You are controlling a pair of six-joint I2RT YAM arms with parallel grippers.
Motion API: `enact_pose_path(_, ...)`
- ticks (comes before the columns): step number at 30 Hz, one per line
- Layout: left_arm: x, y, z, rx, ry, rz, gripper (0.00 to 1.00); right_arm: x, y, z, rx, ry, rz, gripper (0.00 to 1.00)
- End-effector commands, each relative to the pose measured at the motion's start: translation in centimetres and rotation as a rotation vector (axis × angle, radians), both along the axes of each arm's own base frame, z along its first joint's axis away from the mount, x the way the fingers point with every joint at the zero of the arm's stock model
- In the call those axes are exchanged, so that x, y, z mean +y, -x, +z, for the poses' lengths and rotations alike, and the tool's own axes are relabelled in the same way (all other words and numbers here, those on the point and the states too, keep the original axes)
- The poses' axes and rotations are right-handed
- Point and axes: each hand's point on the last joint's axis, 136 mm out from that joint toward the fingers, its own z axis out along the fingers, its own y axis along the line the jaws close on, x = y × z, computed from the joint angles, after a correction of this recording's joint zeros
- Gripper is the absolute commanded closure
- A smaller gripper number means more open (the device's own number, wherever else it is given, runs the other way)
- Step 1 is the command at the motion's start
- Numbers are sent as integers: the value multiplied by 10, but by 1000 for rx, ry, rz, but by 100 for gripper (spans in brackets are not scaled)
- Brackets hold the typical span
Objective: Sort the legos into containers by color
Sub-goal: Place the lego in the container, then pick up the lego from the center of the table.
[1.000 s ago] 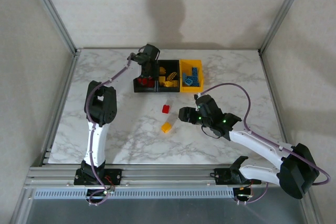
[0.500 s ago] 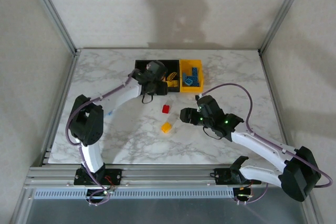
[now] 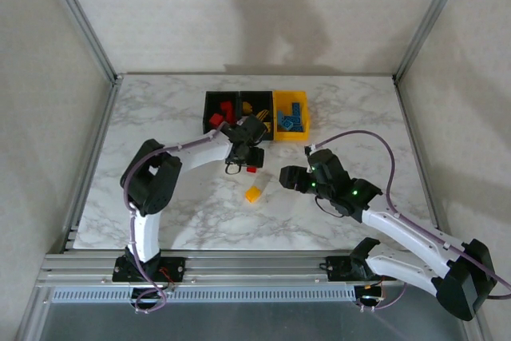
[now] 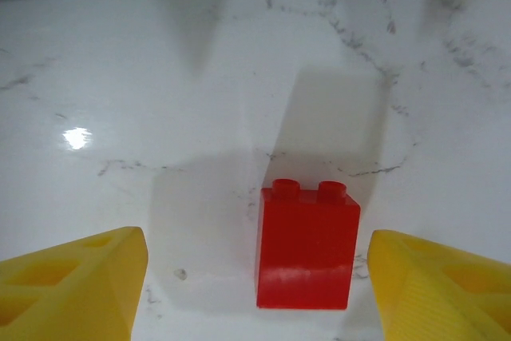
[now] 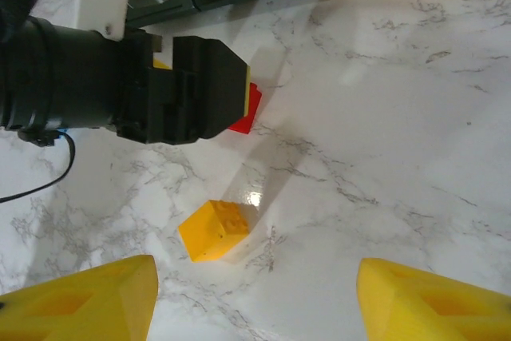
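A red lego point(image 4: 307, 243) lies on the marble between the open yellow fingers point(image 4: 76, 285) of my left gripper point(image 4: 257, 293); it sits nearer the right finger and touches neither. From above, the left gripper point(image 3: 249, 157) hangs over this red lego point(image 3: 252, 169), just in front of the containers. A yellow lego point(image 3: 253, 194) lies loose a little nearer. My right gripper point(image 3: 287, 177) is open, with the yellow lego point(image 5: 214, 230) ahead of it, left of centre. The left black bin point(image 3: 209, 105) holds red legos, the middle black bin point(image 3: 255, 98) yellow ones, and the yellow-orange bin point(image 3: 278, 100) blue ones.
In the right wrist view the black body of the left gripper point(image 5: 160, 89) stands just beyond the yellow lego and hides part of the red lego point(image 5: 246, 109). The two grippers are close together. Bare marble point(image 3: 359, 117) spreads to the right and the left.
My left arm has swung from over the red bin down and forward to straddle the red lego on the table. My right gripper has drifted slightly right and nearer.
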Motion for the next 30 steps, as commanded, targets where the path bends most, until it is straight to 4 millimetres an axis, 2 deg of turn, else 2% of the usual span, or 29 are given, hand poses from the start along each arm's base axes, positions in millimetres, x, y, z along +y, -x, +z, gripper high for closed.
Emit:
enact_pose_path(1, -14, 0, 0, -3, 7, -17, 27, -10, 0, -7, 9, 26, -37, 33)
enact_pose_path(4, -15, 2, -5, 4, -2, -18, 29, -9, 0, -8, 11, 27, -34, 33)
enact_pose_path(6, -16, 4, -8, 11, -6, -21, 35, -8, -1, -8, 10, 26, -33, 33)
enact_pose_path(8, -18, 6, -12, 17, -16, -29, 43, -9, -1, -9, 9, 29, -34, 33)
enact_pose_path(12, -17, 6, -11, 18, -25, -34, 71, -9, -2, -10, 10, 31, -35, 33)
enact_pose_path(13, -17, 5, -8, 12, -25, -36, 75, -9, -2, -10, 9, 30, -35, 33)
enact_pose_path(17, -16, 2, 6, -15, -20, -33, 78, -10, -4, -12, 13, 36, -40, 33)
enact_pose_path(23, 1, -18, 45, -93, 4, 12, 78, -2, -8, -2, 0, 15, -25, 33)
enact_pose_path(30, 39, -62, 92, -180, -4, 96, 78, 9, -12, 5, -6, -34, -13, 33)
